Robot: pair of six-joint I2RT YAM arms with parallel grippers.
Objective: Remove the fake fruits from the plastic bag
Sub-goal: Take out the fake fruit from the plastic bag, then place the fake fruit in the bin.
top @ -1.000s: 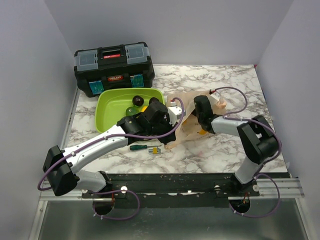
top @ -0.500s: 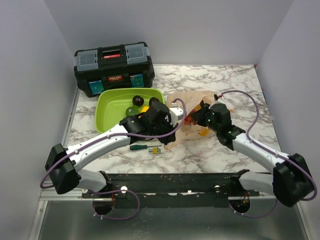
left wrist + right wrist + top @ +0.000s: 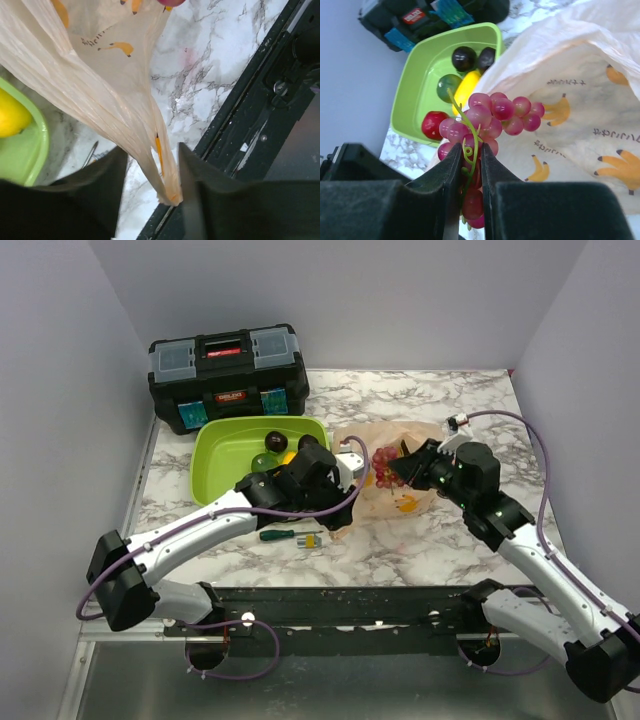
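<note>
Peach-orange plastic bag [image 3: 395,435] seen from above on marble table [image 3: 440,400], just beside lime-green tray [image 3: 212,455]. Reddish grape cluster [image 3: 382,462] held above bag mouth by right gripper [image 3: 397,469].

Left wrist: left gripper [image 3: 150,155] parted, bag fold hanging loose between jaws, not pinched.

Right wrist: jaws clenched on thin green stem [image 3: 472,145] and some grapes. 2 dark fruits, 1 green, 1 yellow lie in tray.

Risks: stem could slip or bend, cluster dropped back into bag. Unheld bag could be dragged along if snagged by grapes.
</note>
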